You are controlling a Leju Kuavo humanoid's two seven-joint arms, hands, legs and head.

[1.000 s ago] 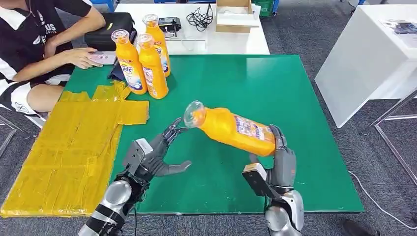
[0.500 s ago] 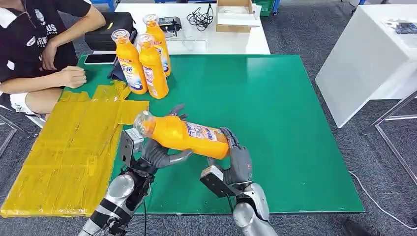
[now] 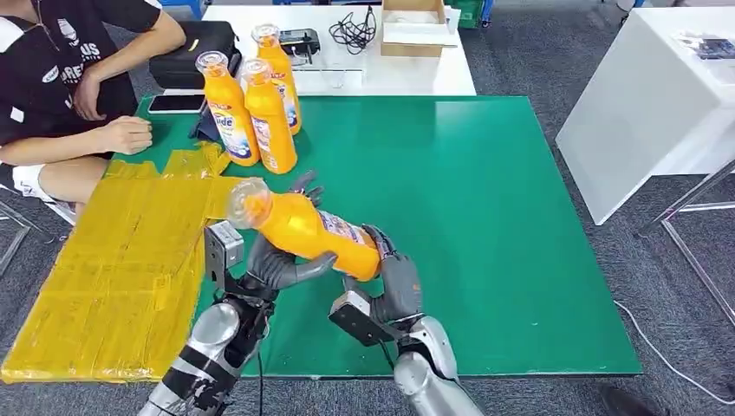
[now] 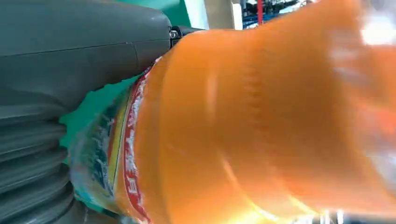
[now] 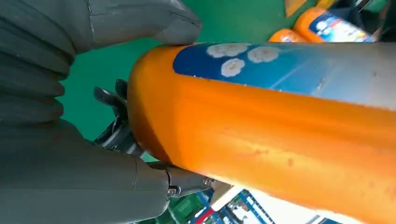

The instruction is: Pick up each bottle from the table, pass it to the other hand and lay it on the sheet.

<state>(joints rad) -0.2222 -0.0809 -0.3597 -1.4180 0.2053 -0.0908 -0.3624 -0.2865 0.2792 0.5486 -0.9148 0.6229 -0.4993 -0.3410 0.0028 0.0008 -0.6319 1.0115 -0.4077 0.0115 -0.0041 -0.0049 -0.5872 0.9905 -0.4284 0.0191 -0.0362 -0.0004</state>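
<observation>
**Orange bottle held between both hands above the green table**

Item 1, nearest, at 6 o'clock in the head view: right hand (image 3: pixel 386 290), fingers wrapped round the base end of the orange bottle (image 3: pixel 308 232). The right wrist view shows the grey thumb (image 5: pixel 144 21) pressed on the bottle's side and dark fingers curled under it.

Item 2, at 7 o'clock: left hand (image 3: pixel 273 260), fingers closed about the upper half of the same bottle, thumb beneath, fingertips showing behind the body. In the left wrist view the bottle (image 4: pixel 261 121) lies against the palm, blurred, with its label edge near the ribbed cover.

Item 3: the bottle itself, tilted, clear cap end raised toward 10 o'clock, base toward 4 o'clock, clear of the green table (image 3: pixel 485 199).

Item 4, at 9 o'clock: yellow sheet (image 3: pixel 113 260), flat on the table's left side, its edge just beside the left hand.

Item 5, at 11 o'clock: three upright orange bottles (image 3: pixel 251 104), clustered near the table's far left corner.

Item 6, at 10 o'clock: a seated person (image 3: pixel 61 87), forearm resting at the table's edge, a phone (image 3: pixel 176 103) beside the hand.

Item 7, farthest, at 12 o'clock: white table (image 3: pixel 433 74) carrying a black bag (image 3: pixel 186 52), cables (image 3: pixel 351 30) and a cardboard box (image 3: pixel 418 26).
</observation>
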